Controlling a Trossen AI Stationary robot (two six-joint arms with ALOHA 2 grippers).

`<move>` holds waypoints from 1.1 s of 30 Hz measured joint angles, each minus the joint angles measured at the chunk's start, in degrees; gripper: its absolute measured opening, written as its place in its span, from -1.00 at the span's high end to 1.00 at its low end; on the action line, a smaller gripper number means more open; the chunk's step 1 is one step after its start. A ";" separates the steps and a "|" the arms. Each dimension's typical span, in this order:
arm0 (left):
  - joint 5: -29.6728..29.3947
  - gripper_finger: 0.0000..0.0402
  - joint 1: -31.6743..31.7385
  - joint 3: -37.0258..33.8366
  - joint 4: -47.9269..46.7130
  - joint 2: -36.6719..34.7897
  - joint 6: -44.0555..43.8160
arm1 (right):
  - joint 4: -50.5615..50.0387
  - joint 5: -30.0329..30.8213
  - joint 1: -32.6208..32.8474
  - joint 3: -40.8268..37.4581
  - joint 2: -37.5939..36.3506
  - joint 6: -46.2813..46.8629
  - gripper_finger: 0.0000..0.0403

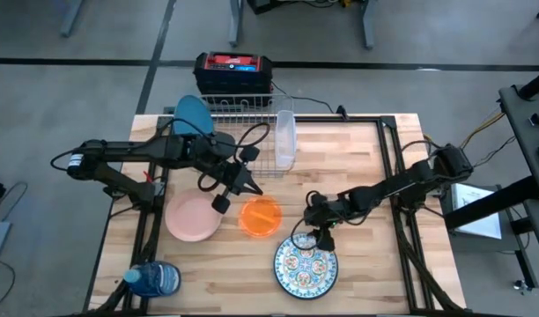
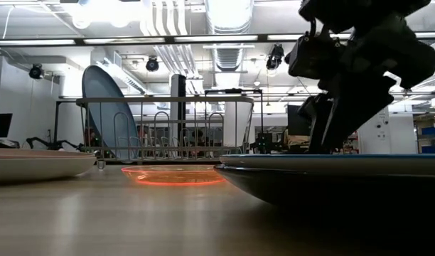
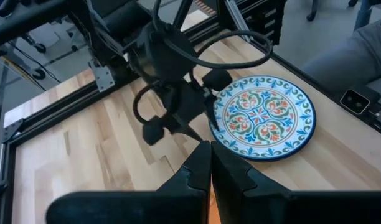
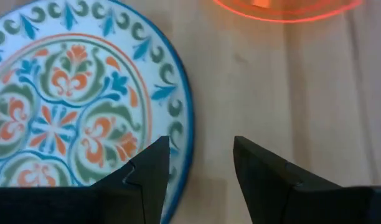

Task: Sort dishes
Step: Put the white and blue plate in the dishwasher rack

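Observation:
My right gripper (image 1: 322,236) (image 4: 200,146) is open and points down over the far rim of the ornate teal-white patterned plate (image 1: 305,264) (image 3: 262,115), which lies flat near the table's near edge. My left gripper (image 1: 252,189) (image 3: 209,146) is shut and hovers above the far edge of the small translucent orange bowl (image 1: 259,217) (image 2: 175,175), which sits on the table. The pink dish (image 1: 193,217) lies left of the bowl. The large plain blue plate (image 1: 192,114) (image 2: 107,114) stands on edge in the wire rack (image 1: 243,114). I cannot make out the pale blue-white plate. My right gripper stands open over the patterned plate's rim (image 4: 181,124), coming from above. One finger (image 4: 147,168) is over the plate and the other over bare wood. Whether a fingertip touches the rim, I cannot tell.
A clear plastic container (image 1: 284,139) lies at the rack's right end. A blue water bottle (image 1: 155,280) lies at the near left corner. A red-black box (image 1: 234,66) sits behind the rack. Bare wood shows on the table's right half (image 1: 358,158).

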 joint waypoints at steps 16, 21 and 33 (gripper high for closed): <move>-0.02 1.00 0.04 -0.01 -0.04 -0.02 -0.35 | 4.88 -1.66 0.00 -0.02 4.03 0.46 0.33; -0.02 1.00 0.04 -0.42 -0.08 -0.02 -0.35 | 5.04 -1.71 0.00 -0.02 4.08 -0.50 0.46; -0.11 1.00 0.04 -1.40 0.22 -0.04 -0.82 | 5.41 -0.04 -0.13 0.07 4.06 -1.60 0.97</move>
